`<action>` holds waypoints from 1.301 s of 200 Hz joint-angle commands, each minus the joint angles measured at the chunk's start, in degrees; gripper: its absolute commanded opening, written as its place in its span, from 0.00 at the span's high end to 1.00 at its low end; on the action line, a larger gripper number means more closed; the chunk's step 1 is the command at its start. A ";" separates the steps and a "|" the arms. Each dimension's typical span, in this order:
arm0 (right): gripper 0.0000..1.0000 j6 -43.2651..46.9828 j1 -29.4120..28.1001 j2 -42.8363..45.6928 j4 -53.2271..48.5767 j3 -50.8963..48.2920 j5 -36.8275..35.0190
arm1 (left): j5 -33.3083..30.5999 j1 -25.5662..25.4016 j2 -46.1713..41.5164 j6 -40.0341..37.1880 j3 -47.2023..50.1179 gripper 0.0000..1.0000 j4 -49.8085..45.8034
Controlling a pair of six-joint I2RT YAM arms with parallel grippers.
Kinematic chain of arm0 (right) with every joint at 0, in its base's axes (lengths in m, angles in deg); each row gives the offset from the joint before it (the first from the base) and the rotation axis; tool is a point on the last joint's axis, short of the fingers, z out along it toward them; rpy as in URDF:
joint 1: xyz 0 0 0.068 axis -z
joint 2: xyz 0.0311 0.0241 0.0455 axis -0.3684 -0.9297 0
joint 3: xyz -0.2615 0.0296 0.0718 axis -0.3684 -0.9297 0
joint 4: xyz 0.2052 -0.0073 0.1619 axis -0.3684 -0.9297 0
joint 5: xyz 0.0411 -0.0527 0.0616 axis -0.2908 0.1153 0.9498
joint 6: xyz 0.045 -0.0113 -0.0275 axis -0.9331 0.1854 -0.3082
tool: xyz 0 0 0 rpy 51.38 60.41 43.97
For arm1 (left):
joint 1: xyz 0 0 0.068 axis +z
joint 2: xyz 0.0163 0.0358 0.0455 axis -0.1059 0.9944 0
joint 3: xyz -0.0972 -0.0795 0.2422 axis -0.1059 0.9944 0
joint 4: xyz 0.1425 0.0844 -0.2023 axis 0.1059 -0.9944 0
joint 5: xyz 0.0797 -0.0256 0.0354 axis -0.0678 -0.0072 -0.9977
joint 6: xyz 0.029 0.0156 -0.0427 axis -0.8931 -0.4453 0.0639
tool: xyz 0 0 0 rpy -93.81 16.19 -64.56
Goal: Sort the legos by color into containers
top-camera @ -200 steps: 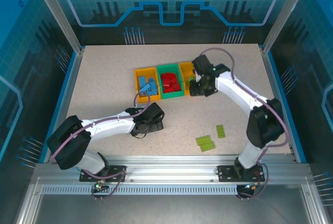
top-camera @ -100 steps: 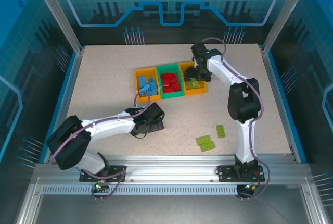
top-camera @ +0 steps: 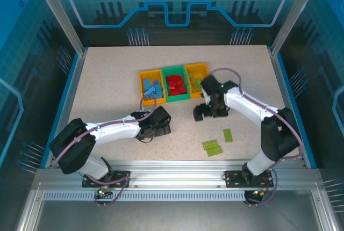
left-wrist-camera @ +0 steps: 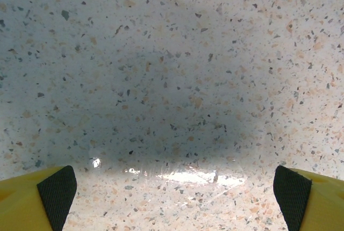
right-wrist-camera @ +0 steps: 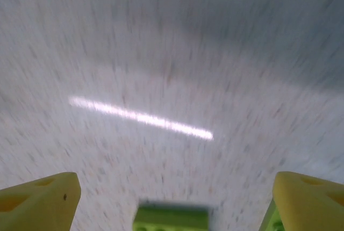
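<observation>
A few lime legos [top-camera: 212, 146] lie loose on the table [top-camera: 107, 80], nearer the bases than the right gripper [top-camera: 200, 113], its jaws wide and empty (wrist view blurred). Left of it, the left gripper [top-camera: 158, 126] gapes over bare tabletop. Beyond both stand three containers [top-camera: 177, 99], holding blue, red and lime bricks.

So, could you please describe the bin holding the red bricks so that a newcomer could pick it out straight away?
On the speckled table, look to the far half for a row of three small open bins. It is the middle bin, holding red bricks. It alone is green; the left bin and right bin beside it are orange-yellow.
</observation>
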State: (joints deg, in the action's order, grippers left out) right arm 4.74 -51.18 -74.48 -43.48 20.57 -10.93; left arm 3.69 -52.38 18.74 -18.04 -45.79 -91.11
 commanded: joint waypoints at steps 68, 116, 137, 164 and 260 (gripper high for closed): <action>0.03 -13.45 -12.05 5.37 1.43 -14.88 0.38 | 0.11 -0.55 -0.53 1.26 1.42 0.01 -0.17; 0.06 -14.86 -13.43 2.52 2.20 -16.14 -1.51 | -0.03 -0.55 -0.91 1.44 1.80 0.01 -0.12; 0.12 -14.63 -13.59 1.13 3.17 -15.34 -1.38 | 0.05 -0.54 -0.75 1.43 1.72 0.01 -0.12; 0.29 -13.91 -13.84 -0.96 2.61 -13.18 -3.15 | 0.06 -0.61 -0.55 1.62 1.65 0.01 -0.19; 0.45 -5.36 -6.79 -4.95 -0.44 4.94 -8.08 | 0.04 -0.54 -0.72 1.62 1.64 0.01 -0.55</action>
State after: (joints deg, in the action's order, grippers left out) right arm -5.29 -62.52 -77.54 -42.69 17.89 -16.97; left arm 3.69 -52.43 18.69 -16.95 -44.63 -91.11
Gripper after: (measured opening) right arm 0.615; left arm 0.987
